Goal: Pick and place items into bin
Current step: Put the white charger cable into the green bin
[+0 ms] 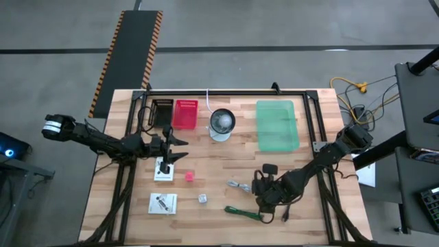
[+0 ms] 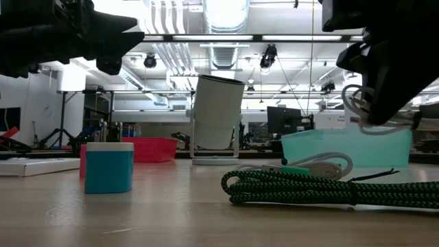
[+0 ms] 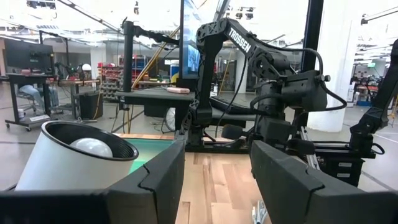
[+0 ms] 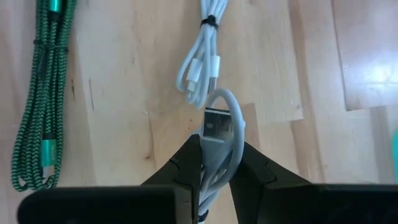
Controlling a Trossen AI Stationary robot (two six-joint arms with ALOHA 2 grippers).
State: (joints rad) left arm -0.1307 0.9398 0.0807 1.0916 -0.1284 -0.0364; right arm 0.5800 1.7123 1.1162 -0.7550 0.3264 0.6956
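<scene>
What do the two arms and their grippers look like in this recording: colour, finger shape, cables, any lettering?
Both arms are dark, jointed and slender. The left arm ends at its far joint in a white band. The right arm carries white TROSSEN lettering on one link, with black cables looping beside it. The left gripper has two broad, matte black, wedge-like fingers with stepped inner edges. The right gripper fingers are black too, tapering to points.

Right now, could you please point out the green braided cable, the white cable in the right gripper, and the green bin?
green braided cable [image 4: 37,106]: right wrist view, mid coil.
white cable [image 4: 217,134]: right wrist view, USB plug.
green bin [image 1: 278,145]: high view, near rim.
</scene>
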